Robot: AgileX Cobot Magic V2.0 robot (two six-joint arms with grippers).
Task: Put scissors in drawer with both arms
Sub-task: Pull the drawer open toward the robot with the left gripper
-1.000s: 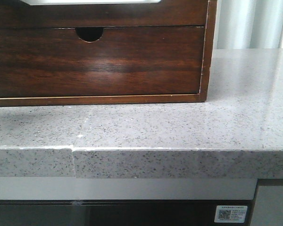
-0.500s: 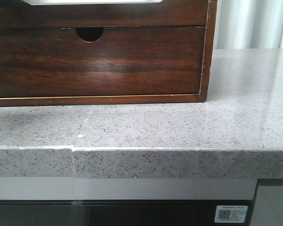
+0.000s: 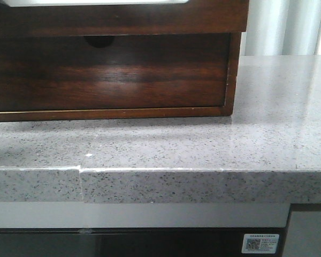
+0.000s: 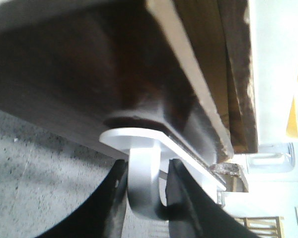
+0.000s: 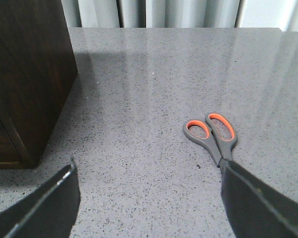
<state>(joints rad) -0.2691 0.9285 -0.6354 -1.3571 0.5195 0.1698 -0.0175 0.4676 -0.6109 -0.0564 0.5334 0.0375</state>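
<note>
Speckled grey countertop [image 5: 154,99] carries the scissors [image 5: 213,136], lying flat at four o'clock from the wooden cabinet [image 5: 25,74]. Right gripper [image 5: 149,208] hangs wide above them; left gripper [image 4: 146,193] pinches the drawer [image 3: 112,19] handle [image 4: 144,163]. Scissors look light, stiff and slick: grasp across the handles.

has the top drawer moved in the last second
Yes. The upper drawer has slid out toward the camera: it now overhangs the lower drawer front, shading its finger notch.

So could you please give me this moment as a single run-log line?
left tool: shut on drawer handle | right tool: open | scissors: on counter
</note>
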